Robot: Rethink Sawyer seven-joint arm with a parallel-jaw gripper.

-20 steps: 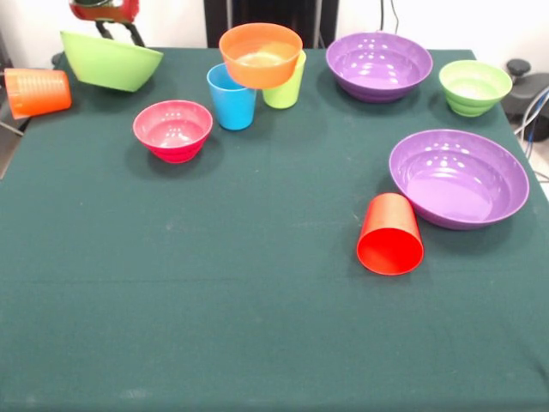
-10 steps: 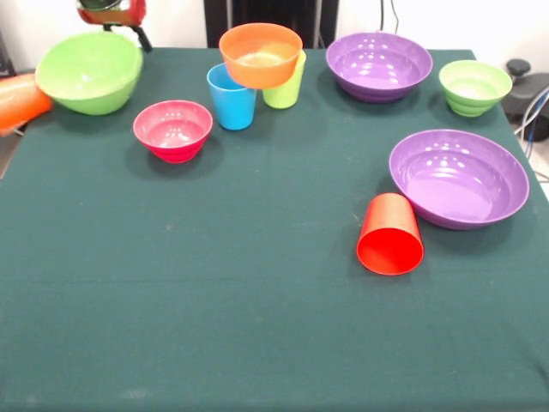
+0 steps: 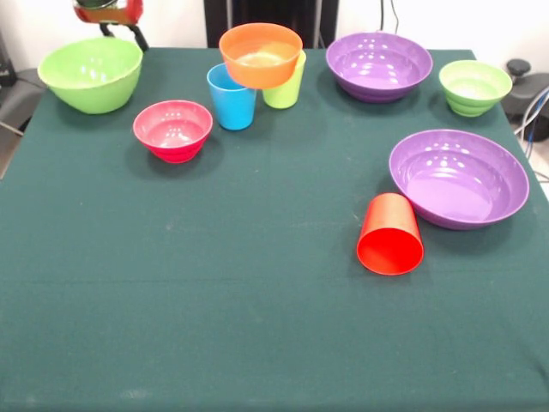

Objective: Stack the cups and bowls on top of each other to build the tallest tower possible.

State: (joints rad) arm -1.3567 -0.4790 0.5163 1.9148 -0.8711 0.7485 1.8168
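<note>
Nearest on the desk [image 3: 257, 343], which is covered in green cloth: red cup [image 3: 390, 234] on its side, mouth toward the camera, touching or just beside the large purple bowl [image 3: 460, 178], which sits upright. A tipped cup will likely roll if nudged; best taken across its body or righted first.

Middle ground: pink bowl [image 3: 173, 130], upright, standing apart from the rest. Just behind it to the right, blue cup [image 3: 231, 99] and lime green cup [image 3: 286, 84], both upright and close together. The orange bowl [image 3: 261, 55] sits up on these two cups, bridging them. That is the only stacking so far, and it looks an easily upset perch.

Far row: large lime green bowl [image 3: 90, 74] at the left corner, upright; second purple bowl [image 3: 379, 65]; small green bowl [image 3: 474, 87] at the right. No orange cup in view.

Tool [image 3: 107, 13]: only a red and black part shows at the top edge, just above and behind the large green bowl. Cannot tell how the tool is set; it appears to carry nothing.

Handling judgement: all pieces look like light, stiff, glossy plastic, slippery at the walls. Rim pinch suits the bowls.
</note>
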